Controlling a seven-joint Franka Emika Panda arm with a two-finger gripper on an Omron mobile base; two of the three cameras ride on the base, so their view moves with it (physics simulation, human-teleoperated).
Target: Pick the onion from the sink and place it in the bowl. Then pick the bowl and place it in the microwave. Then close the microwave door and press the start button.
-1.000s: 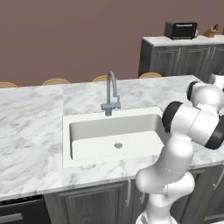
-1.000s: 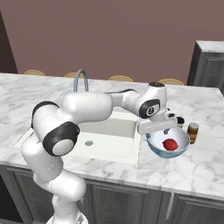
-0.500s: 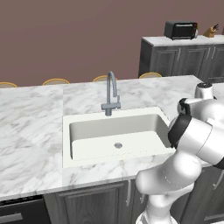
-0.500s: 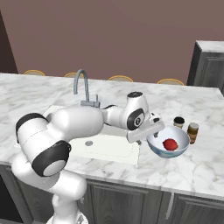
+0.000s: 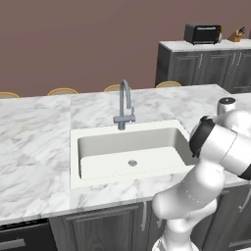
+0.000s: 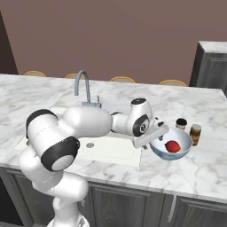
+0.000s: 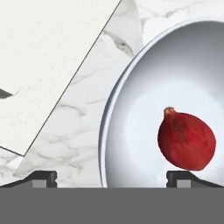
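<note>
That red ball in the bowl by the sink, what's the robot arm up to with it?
The red ball is an onion, lying loose inside the white bowl on the marble counter, right of the sink. The gripper hangs open over the bowl's left rim, one fingertip each side of it, holding nothing. Putting the bowl in the microwave is not yet done.

— What sits on the marble counter (image 6: 195,170) apart from the job's own pieces?

— Two small jars close together toward its right end: a dark-lidded one (image 6: 181,123) and a brown one (image 6: 195,134) just beside it, nearer the front edge.

— And along the far edge?

— The rounded tops of tan chair backs (image 5: 62,91) show in a row behind it.

— Further back?

— A dark cabinet unit (image 5: 206,66) with a pale top stands against the brown wall (image 5: 88,39). A black toaster (image 5: 202,33) stands on it, a knife block (image 5: 238,34) near its right end.
</note>
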